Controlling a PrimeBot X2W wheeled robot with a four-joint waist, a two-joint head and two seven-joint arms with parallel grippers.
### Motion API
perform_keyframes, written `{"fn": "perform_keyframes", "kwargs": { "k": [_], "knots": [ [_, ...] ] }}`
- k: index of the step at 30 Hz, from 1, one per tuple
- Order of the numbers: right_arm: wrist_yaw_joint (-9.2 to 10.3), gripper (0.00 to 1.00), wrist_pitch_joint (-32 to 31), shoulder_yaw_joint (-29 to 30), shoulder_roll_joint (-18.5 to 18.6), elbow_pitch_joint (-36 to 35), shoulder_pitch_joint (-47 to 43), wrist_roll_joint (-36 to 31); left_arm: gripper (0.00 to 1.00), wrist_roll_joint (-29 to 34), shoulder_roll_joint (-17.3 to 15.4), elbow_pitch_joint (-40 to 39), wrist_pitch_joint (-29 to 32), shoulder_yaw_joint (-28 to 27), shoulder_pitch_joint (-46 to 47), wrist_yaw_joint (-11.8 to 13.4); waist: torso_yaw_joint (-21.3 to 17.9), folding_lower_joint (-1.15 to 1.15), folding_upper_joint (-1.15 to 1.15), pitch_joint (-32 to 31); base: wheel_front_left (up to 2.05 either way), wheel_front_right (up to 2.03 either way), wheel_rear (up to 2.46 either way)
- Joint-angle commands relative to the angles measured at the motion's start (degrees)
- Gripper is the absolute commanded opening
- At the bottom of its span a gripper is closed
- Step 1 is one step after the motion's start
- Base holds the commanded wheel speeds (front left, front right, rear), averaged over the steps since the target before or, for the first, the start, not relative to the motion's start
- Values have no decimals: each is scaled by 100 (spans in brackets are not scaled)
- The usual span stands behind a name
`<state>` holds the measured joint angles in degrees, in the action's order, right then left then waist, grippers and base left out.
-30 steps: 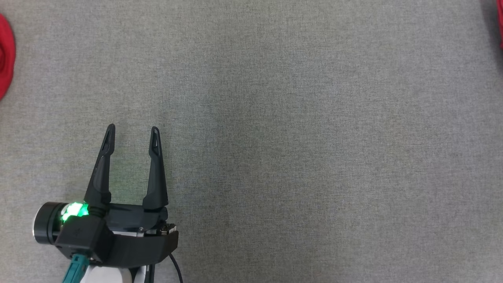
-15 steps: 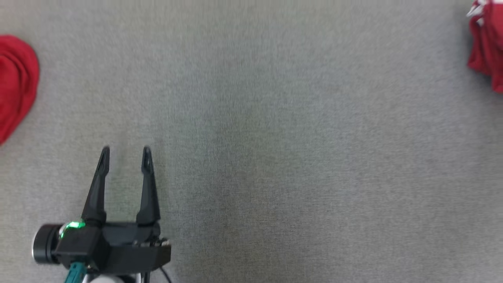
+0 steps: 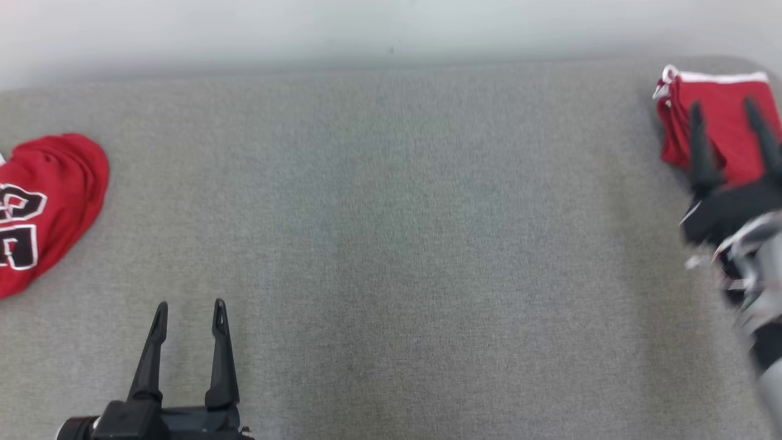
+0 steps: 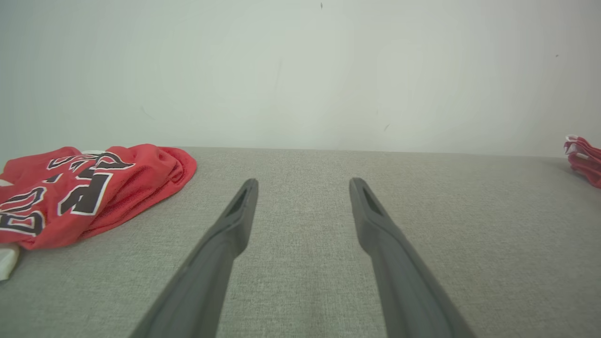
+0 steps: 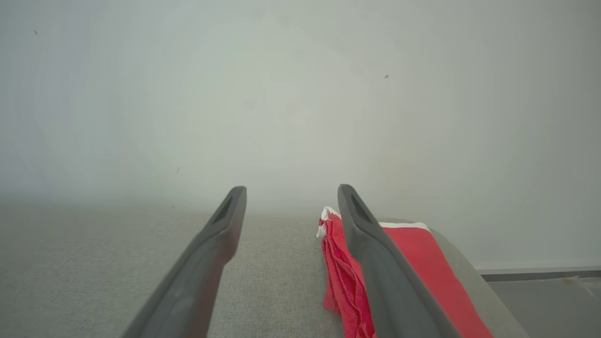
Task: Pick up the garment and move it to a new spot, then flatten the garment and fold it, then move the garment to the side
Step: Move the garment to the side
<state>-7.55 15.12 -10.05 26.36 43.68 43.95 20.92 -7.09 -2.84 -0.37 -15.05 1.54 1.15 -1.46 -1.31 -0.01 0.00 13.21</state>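
Head view: left gripper [image 3: 190,304] nearest, fingers apart, empty, parked clear. Crumpled red jersey [image 3: 43,201] mid-left. Right gripper [image 3: 721,105] spread above folded red garment [image 3: 724,131] at table's [image 3: 391,214] far-right corner. Looks set aside, freeing the centre.

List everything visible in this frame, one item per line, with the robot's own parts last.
Red jersey: one, red with black-and-white lettering, crumpled at the left edge of the surface.
Folded red garment: one, red with white trim, at the far right corner of the surface.
Padded surface: one, grey fabric, spanning the head view.
Wall: one, pale, behind the surface.
Left gripper: one, dark fingers, lower left over bare surface, open and holding nothing.
Right gripper: one, dark fingers, far right by the folded red garment, open with nothing between its fingers.
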Motion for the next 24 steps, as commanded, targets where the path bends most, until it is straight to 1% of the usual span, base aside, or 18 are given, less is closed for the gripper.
{"fn": "perform_keyframes", "kwargs": {
  "k": [1, 5, 10, 13, 15, 16, 17, 18, 24],
  "knots": [
    [14, 100, 0, 305, -230, -347, -394, -204, 100, -39, -5, 41, -19, -34, -107, -2, 20, 1, 0, -249, 0, 0, 0],
    [14, 100, -1, 909, -824, -1217, -1431, -556, 100, -47, -7, 149, -19, -18, -238, -36, 84, 1, 0, -464, 0, 0, 0],
    [14, 100, 1, 1218, -1458, -2256, -2622, -956, 100, -88, -6, 272, -19, -63, -406, 2, 147, 1, 0, -737, 0, 0, 0],
    [14, 100, 1, 1255, -1815, -2765, -3222, -1082, 100, -138, -5, 302, -19, -91, -499, 27, 180, 1, 0, -863, 0, 0, 0],
    [14, 100, 1, 1192, -1919, -3024, -3569, -1323, 100, -125, -6, 332, -19, -93, -554, 16, 201, 1, 0, -934, 0, 0, 0],
    [14, 100, 1, 1192, -1919, -3024, -3569, -1323, 100, -125, -6, 332, -19, -93, -554, 16, 201, 1, 0, -934, 0, 0, 0],
    [14, 100, 1, 1229, -2084, -3213, -3867, -1346, 100, -103, -5, 391, -19, -73, -609, 7, 225, 1, 0, -1004, 0, 0, 0],
    [14, 100, 1, 1229, -2084, -3213, -3867, -1346, 100, -103, -5, 391, -19, -73, -609, 7, 225, 1, 0, -1004, 0, 0, 0],
    [14, 100, 1, 1260, -2307, -3403, -4515, -1474, 100, -40, -6, 562, -19, 1, -681, -35, 304, 1, 0, -1201, 0, 0, 0]
  ]
}}
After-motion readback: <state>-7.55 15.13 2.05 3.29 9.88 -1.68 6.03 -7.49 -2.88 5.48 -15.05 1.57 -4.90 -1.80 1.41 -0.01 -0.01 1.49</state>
